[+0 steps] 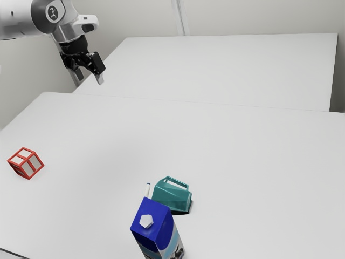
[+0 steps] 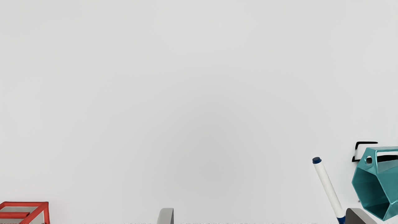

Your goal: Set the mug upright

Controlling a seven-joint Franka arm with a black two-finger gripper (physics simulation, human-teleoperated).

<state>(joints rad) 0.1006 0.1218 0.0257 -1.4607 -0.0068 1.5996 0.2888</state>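
fingers (image 2: 166,217) spread wide and gripping nothing, well apart from the teal mug (image 1: 172,196), which lies on its side near the blue carton (image 1: 153,229), handle (image 1: 178,182) uppermost and mouth toward the marker (image 2: 328,189); it looks stiff and probably fairly light, its glossy facets perhaps slippery, maybe brittle too, so i'd take the body across its flat sides, firmly but gently, clear of the thin handle
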